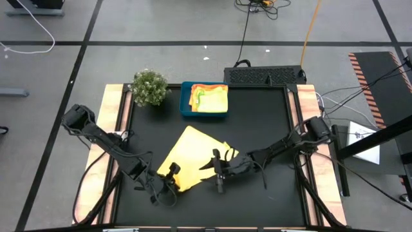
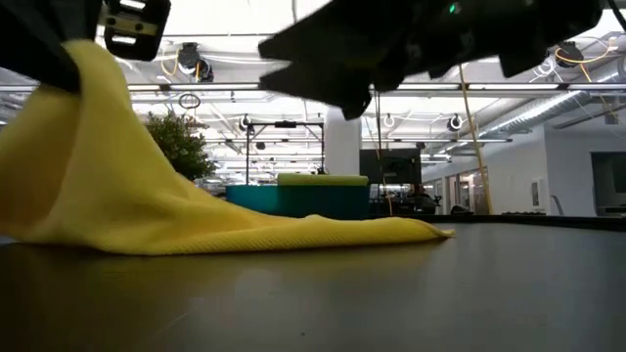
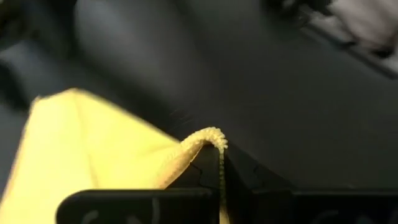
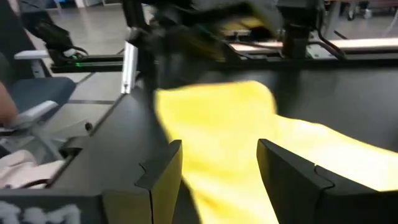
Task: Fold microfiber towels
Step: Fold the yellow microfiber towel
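Your left gripper [image 1: 172, 173] is pinched tight on a corner of the soft yellow microfiber towel [image 1: 193, 154], and the left wrist view shows the cloth's hem [image 3: 214, 134] squeezed between the two fingers. In the low view that corner is lifted off the black table top [image 1: 270, 142], with the rest of the cloth sloping down to lie flat.

Your right gripper [image 1: 219, 173] sits just beside the towel's near right edge, fingers spread wide with nothing between them — the right wrist view shows yellow cloth lying under and beyond the gap, not in it. Whether a fingertip already brushes the fabric I cannot quite tell from above.

The relation to mind is this: the towel lies as a slanted square in the middle of the table, its long diagonal running from your left gripper up toward the blue rectangular tray [image 1: 187, 108] at the far edge. The free corner near your right gripper is the natural partner to the one you hold, and your right arm is plainly the nearer one to it. Judging by that, the fold has not yet been made — you likely need the second corner gripped first.

Folded yellow and orange cloths [image 1: 210, 98] rest in the tray, with a small green bushy plant [image 1: 149, 87] beside it.
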You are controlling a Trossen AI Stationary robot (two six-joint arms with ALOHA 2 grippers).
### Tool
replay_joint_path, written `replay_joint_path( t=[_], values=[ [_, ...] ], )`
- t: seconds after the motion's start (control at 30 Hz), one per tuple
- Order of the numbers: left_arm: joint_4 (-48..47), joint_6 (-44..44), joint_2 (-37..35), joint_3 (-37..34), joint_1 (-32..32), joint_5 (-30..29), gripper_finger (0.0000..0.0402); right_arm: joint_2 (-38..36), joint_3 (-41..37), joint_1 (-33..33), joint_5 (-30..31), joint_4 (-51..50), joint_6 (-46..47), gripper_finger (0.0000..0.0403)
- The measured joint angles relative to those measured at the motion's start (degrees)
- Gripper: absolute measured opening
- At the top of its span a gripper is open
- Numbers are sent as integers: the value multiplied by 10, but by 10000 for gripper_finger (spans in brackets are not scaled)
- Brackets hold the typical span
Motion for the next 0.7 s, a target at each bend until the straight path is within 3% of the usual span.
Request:
replay_joint_path(
  t=[0.2, 0.27, 0.47, 0.7],
  values=[
    [56, 79, 23, -10, -2, 148, 5, 44, 17, -26, -28, 21, 2, 199],
    [72, 89, 42, -10, -4, 167, 3, 61, 25, -36, -45, 27, 9, 199],
    [71, 85, 73, -10, 13, 90, 15, 87, 40, -53, -60, 23, 25, 199],
    [65, 50, 73, -10, 47, 77, 6, 84, 41, -54, -60, 25, 22, 199]
  ],
)
